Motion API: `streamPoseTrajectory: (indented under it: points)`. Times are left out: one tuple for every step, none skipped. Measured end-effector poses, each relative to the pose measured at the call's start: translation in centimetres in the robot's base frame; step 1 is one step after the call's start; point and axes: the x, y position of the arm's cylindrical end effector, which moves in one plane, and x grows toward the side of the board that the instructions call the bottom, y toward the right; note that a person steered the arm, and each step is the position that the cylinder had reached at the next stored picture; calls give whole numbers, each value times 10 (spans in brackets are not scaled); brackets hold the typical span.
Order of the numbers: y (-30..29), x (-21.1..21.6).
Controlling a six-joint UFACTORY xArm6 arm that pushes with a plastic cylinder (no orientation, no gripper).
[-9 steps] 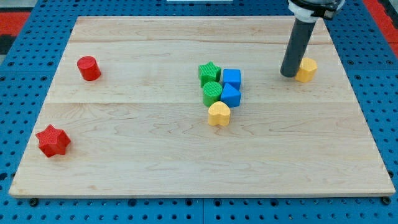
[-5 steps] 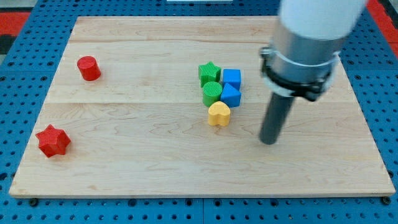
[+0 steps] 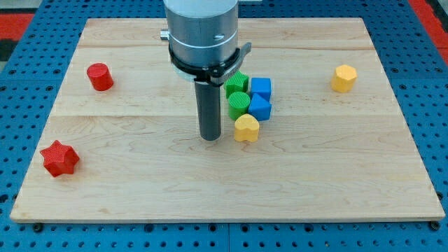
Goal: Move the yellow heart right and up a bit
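The yellow heart (image 3: 246,128) lies near the middle of the wooden board (image 3: 140,175), at the bottom of a tight cluster. Above it sit a green cylinder (image 3: 239,104) and a blue block (image 3: 260,108), and above those a green star (image 3: 237,83), partly hidden by the arm, and a blue cube (image 3: 261,88). My tip (image 3: 210,137) rests on the board just left of the yellow heart, a small gap apart from it.
A yellow hexagon (image 3: 344,78) sits at the view's upper right. A red cylinder (image 3: 99,76) is at the upper left and a red star (image 3: 59,158) at the lower left. The arm's body hangs over the board's upper middle.
My tip has swept from beside the yellow hexagon at the upper right, down past the cluster's right side, to just left of the yellow heart. The blocks have not moved.
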Motion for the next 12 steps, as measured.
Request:
streamPoseTrajectory:
  points:
    - [1,-2]
    - [14,-3]
    - [30,-5]
    - [54,-5]
    - [90,-5]
    - [127,-5]
    - [165,-5]
    - [165,-4]
    - [165,-3]
    - [162,7]
    - [161,23]
    - [163,25]
